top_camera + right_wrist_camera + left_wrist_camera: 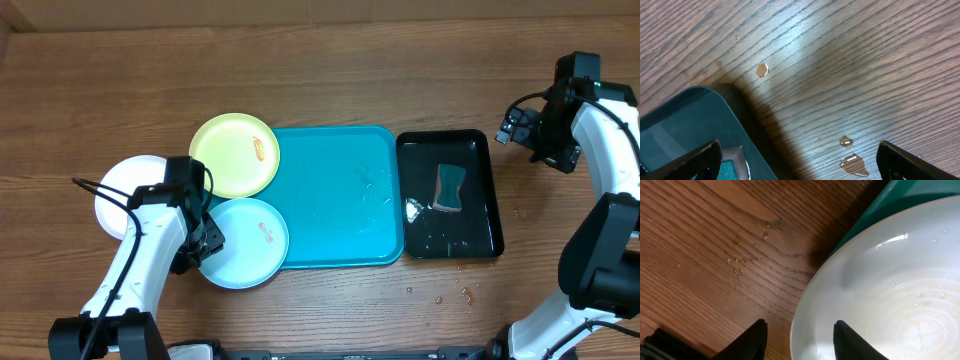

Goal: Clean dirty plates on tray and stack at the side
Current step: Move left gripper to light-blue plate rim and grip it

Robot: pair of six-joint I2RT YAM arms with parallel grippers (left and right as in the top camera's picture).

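The turquoise tray (335,200) lies mid-table. A lime green plate (235,153) with an orange-red smear overlaps its far left corner. A light blue plate (250,243), also smeared, overlaps its near left corner. A white plate (120,190) sits on the table further left, partly hidden by my left arm. My left gripper (205,240) (799,340) is open and straddles the light blue plate's (900,280) left rim: one finger over the wood, the other over the plate's inside. My right gripper (518,125) (799,160) hangs wide open over bare wood, holding nothing.
A glossy black tray (485,200) (685,125) right of the turquoise tray holds a teal sponge (450,188) and some water. Water drops (852,162) lie on the wood beside its corner, and more drops (450,295) sit near the front edge.
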